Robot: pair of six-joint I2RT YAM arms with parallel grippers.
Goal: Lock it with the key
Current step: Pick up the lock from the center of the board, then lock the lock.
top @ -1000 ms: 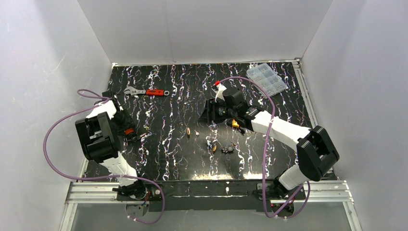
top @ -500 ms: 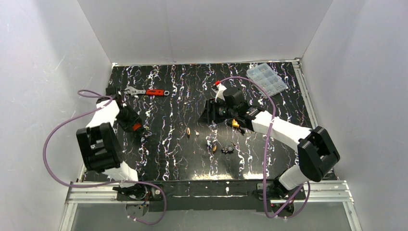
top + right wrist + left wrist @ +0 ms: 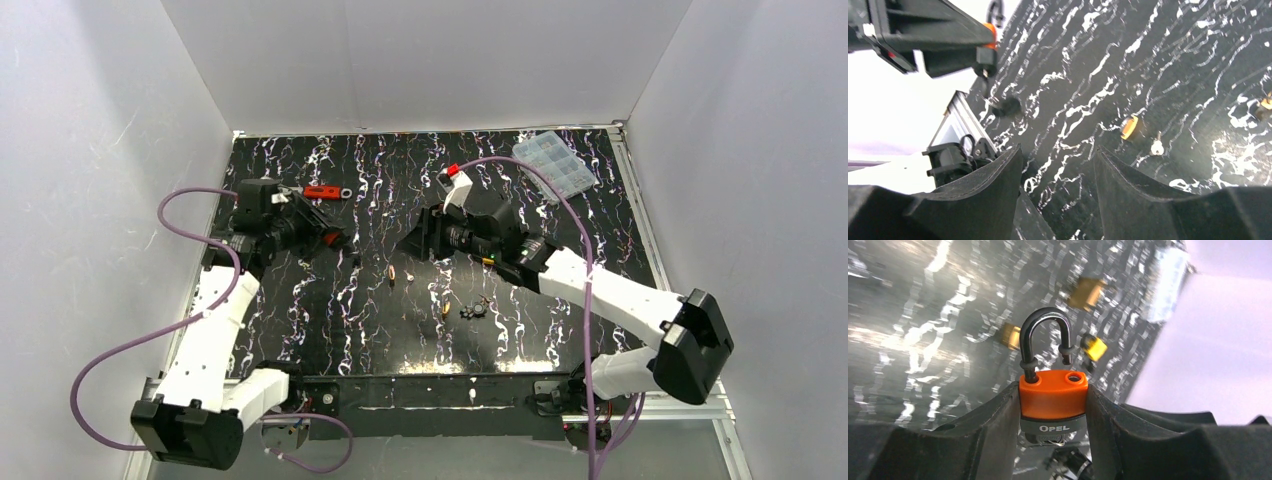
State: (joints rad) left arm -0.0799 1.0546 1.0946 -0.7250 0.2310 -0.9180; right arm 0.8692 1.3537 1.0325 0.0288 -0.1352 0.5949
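Observation:
My left gripper (image 3: pixel 1052 389) is shut on an orange-topped padlock (image 3: pixel 1053 401) marked OPEL. Its dark shackle (image 3: pixel 1044 335) stands open, one leg out of its hole. In the top view this gripper (image 3: pixel 322 238) hovers left of centre. A small brass lock (image 3: pixel 1129 127) lies on the mat with a small silvery key (image 3: pixel 1156 146) beside it; the pair shows in the top view (image 3: pixel 392 274). My right gripper (image 3: pixel 1058 155) is open and empty above the mat, and faces the left gripper in the top view (image 3: pixel 427 234).
A second brass lock (image 3: pixel 446 309) and a dark small cluster (image 3: pixel 473 311) lie near centre. A red-handled wrench (image 3: pixel 325 191) lies at the back left. A clear compartment box (image 3: pixel 555 163) sits at the back right. White walls enclose the black marbled mat (image 3: pixel 380 330).
My left arm has swung from the left edge up and toward the centre, carrying the orange padlock. My right arm has stretched out; its gripper has stayed near the centre.

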